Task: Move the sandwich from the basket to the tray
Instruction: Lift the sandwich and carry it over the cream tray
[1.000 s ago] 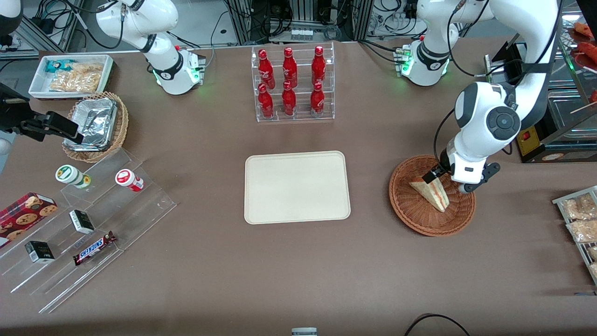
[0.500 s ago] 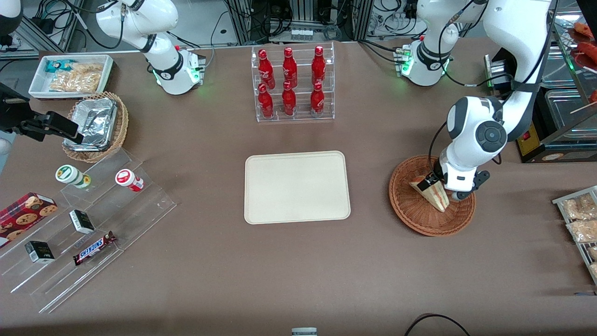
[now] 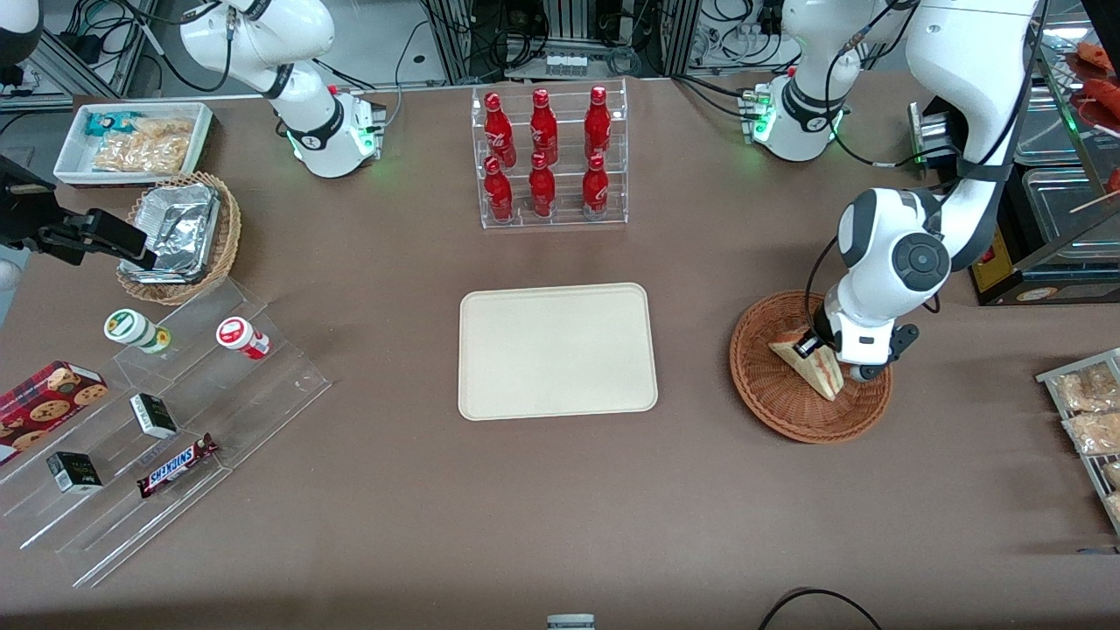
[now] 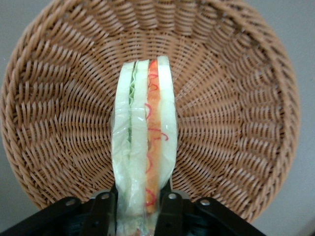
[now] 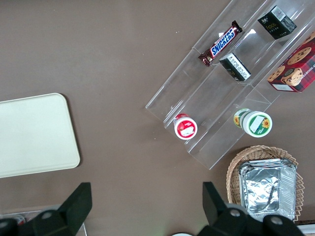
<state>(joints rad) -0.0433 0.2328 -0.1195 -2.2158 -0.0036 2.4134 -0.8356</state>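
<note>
Sandwich [image 4: 144, 142] standing on edge in wicker basket [image 4: 236, 98], long axis running straight out from left gripper [image 4: 140, 204]; fingers [image 4: 168, 211] pinching its near end, one on each bread face. Tray [image 3: 557, 351] lying well apart, sideways toward parked arm's end.

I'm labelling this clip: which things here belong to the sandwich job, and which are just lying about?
In the job: sandwich, standing in the basket; gripper, jaws either side of the sandwich; tray.

Lying about: red bottles, foil containers, Snickers bar, cookie box.
</note>
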